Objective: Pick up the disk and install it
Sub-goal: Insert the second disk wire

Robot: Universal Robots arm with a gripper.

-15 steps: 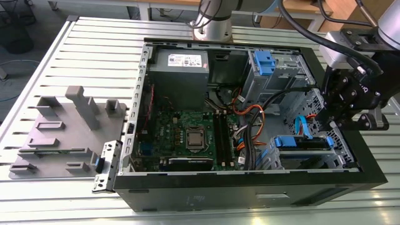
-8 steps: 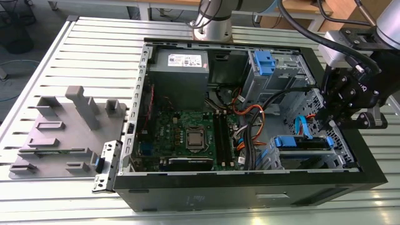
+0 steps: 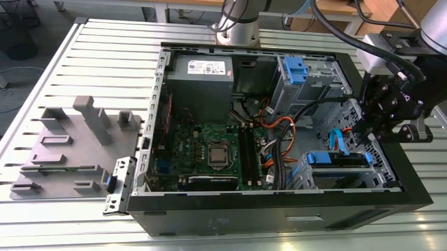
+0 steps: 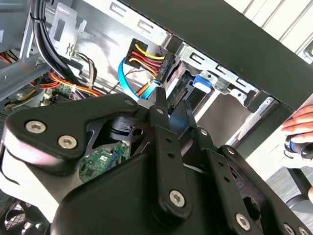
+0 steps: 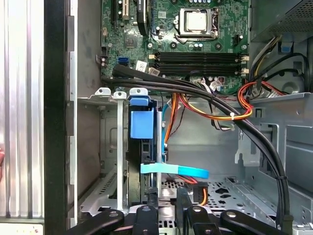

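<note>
The disk (image 3: 336, 159) stands on edge in a bay of the open computer case (image 3: 279, 212), near the surface's (image 3: 91, 57) near edge toward the exterior view's right, blue carrier tab up. Sweeping from the exterior view's left: grey fixture (image 3: 63, 151) on the slats, then motherboard (image 3: 188, 141), then the disk, and over it the hand (image 4: 173, 103), released, fingers slightly apart, gripping nothing. My read: stiff, dense, smooth-sided metal, bad with knocks. The blue frame's tab or the flat faces look the place to grip. A pale blue cable (image 5: 173, 170) crosses close by.
</note>
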